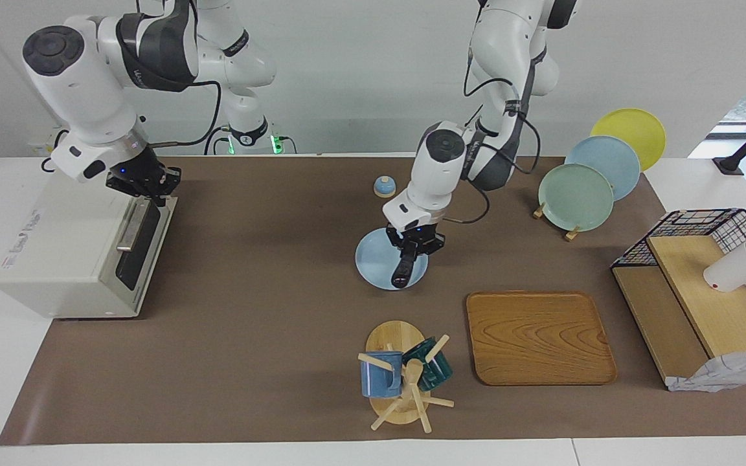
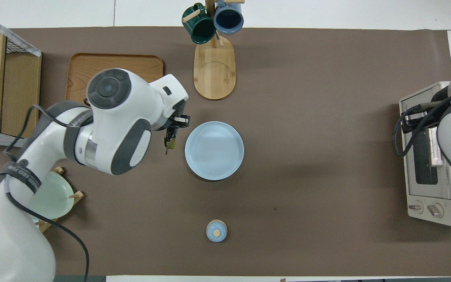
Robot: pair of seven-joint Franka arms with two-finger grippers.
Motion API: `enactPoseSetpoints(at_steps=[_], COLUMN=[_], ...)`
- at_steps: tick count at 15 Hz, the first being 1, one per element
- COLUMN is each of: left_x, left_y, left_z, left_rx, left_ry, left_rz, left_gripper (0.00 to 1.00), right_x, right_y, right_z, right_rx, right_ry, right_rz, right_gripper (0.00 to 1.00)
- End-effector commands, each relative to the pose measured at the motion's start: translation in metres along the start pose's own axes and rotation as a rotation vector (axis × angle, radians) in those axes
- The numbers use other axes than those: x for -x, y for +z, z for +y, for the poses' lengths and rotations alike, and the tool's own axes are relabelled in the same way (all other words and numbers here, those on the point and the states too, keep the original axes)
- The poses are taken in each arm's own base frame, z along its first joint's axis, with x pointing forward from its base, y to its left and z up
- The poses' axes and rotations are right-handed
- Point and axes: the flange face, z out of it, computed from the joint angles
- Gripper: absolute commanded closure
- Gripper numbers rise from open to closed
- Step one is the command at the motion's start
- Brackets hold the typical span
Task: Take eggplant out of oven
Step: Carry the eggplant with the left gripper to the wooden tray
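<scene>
hung straight below the left gripper, long axis pointing down from the fingertips: the eggplant, out of the oven and well apart from it, with its lower tip beside the blue plate and seemingly clear of it. clamped together on its upper end. judged far nearer than the right gripper, poised at the top edge of the oven door by the handle; open or shut there, could not tell.

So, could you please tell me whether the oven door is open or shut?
Shut: the oven door lies flush with its front, and its handle sits against the body.
</scene>
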Motion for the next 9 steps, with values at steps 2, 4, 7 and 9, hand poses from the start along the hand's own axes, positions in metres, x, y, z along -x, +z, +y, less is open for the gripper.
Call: enactPoseSetpoints(at_steps=[2, 4, 7, 9], left_x=[-0.023, -0.029, -0.064, -0.07], left_y=[0.001, 0.004, 0.022, 0.031], left_z=[-0.107, -0.16, -0.202, -0.205], left_rx=[0.024, 0.031, 0.032, 0.033], left_ry=[-0.129, -0.22, -0.275, -0.279], left_rz=[-0.017, -0.01, -0.005, 0.0], left_gripper=[1.0, 1.0, 1.0, 1.0], right_x=[0.002, 0.018, 0.024, 0.027], right_y=[-0.008, -0.007, -0.01, -0.01], right_z=[0.001, 0.001, 0.004, -0.001], right_rx=[-0.029, -0.031, -0.028, -0.026], right_ry=[0.048, 0.058, 0.068, 0.065], right_rz=[0.016, 0.006, 0.016, 0.015], right_gripper=[0.0, 0.0, 0.0, 0.0])
